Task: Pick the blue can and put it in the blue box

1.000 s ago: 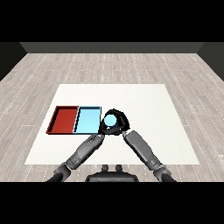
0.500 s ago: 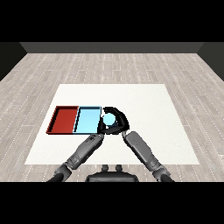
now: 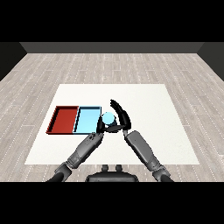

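The blue can shows as a light blue disc at the right rim of the light blue tray. I cannot tell whether it rests on anything. My right hand is open. Its fingers arch up along the can's right side, its thumb lies just below the can, and the can's top side is uncovered. My left hand sits low at the can's lower left, by the tray's near right corner, holding the can.
A red tray adjoins the light blue tray on its left. Both lie left of centre on the white table. Wooden floor surrounds the table.
The can and my right hand have stayed at the light blue tray's right rim. The fingers that ringed the can have spread away from it. The left hand stayed close by.
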